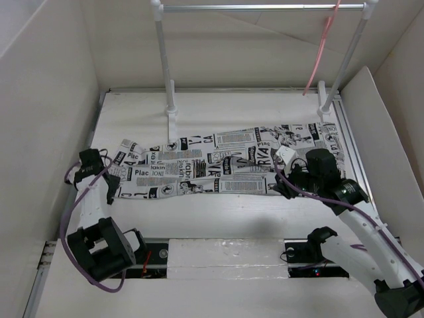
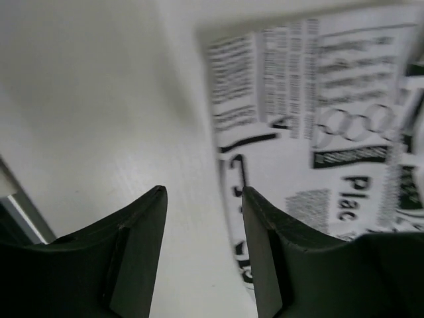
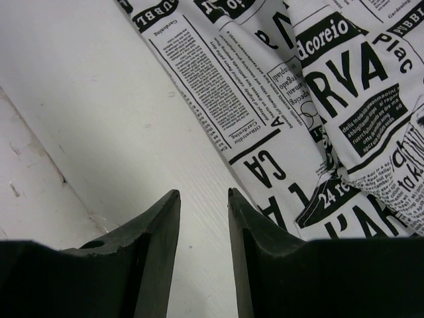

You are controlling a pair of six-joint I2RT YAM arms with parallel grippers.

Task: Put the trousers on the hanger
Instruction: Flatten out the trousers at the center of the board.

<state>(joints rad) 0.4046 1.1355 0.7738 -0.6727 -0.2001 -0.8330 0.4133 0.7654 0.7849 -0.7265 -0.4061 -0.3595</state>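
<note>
The newspaper-print trousers [image 1: 225,162] lie flat across the table, legs pointing left, waist at the right. The pink hanger [image 1: 322,46] hangs from the silver bar at the back right. My left gripper [image 1: 110,187] is open and low at the trousers' left end. In the left wrist view the gripper [image 2: 204,193] straddles bare table, and the cloth edge [image 2: 318,132] lies just by its right finger. My right gripper [image 1: 283,187] is open at the near edge of the waist. In the right wrist view the gripper [image 3: 203,193] is over bare table beside the cloth [image 3: 318,99].
A rack with white posts [image 1: 165,73] and a silver bar [image 1: 258,8] stands at the back. White walls [image 1: 46,99] close in the left, the back and the right. A seam in the table [image 3: 40,149] runs by my right gripper.
</note>
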